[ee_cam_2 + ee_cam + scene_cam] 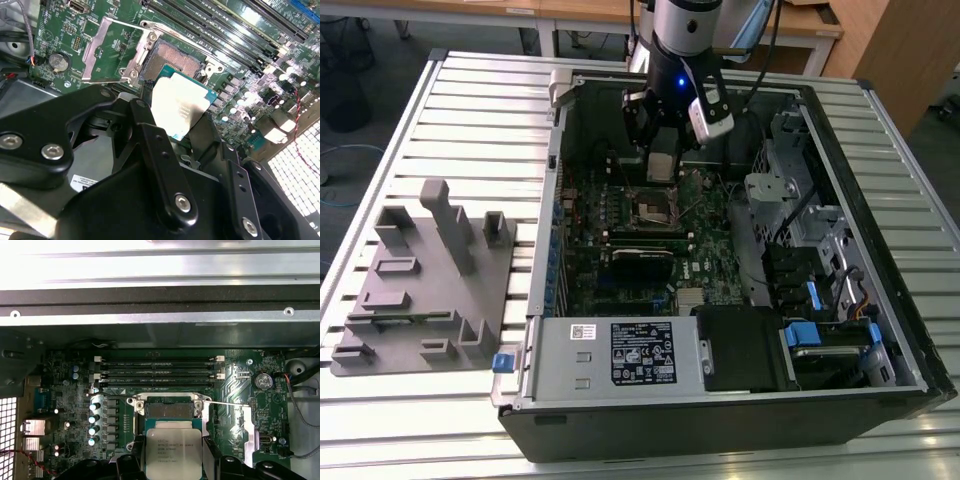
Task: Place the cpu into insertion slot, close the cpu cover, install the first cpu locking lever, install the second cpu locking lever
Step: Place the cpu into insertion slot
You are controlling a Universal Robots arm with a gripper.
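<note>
While the arm [682,30] stands over the open computer case [720,430], the end effector [660,168] hangs inside it, at about twelve o'clock from the insertion slot [655,207] in the exterior view.

End effector clamped on the cpu [180,105] — a black finger [150,145] against each of two opposite edges, dull silver-grey top showing. In both wrist views the cpu sits just beside the slot and overlaps its near rim; whether it touches that rim cannot be told. Slot's contact field lies exposed; the cpu is not yet seated in it.

Cpu cover [93,52] stands open, tilted up off the side of the slot toward a round coin cell [59,61]; green board [60,30] shows through its square window. In the first wrist view a thin locking lever [225,403] runs out from one corner of the slot toward the cover — raised or flat, cannot tell. A bank of memory slots [157,367] lies parallel to another side of the slot, near it.

Exterior view, around the case: it lies on its side on a slatted metal surface [450,110]. Grey moulded fixture [420,290] rests on the surface at nine o'clock from the case, well apart from the arm. White-labelled silver power-supply box [620,352] sits at six o'clock from the slot, along the case's edge; a blue-tabbed drive bay [800,335] at about four o'clock.
</note>
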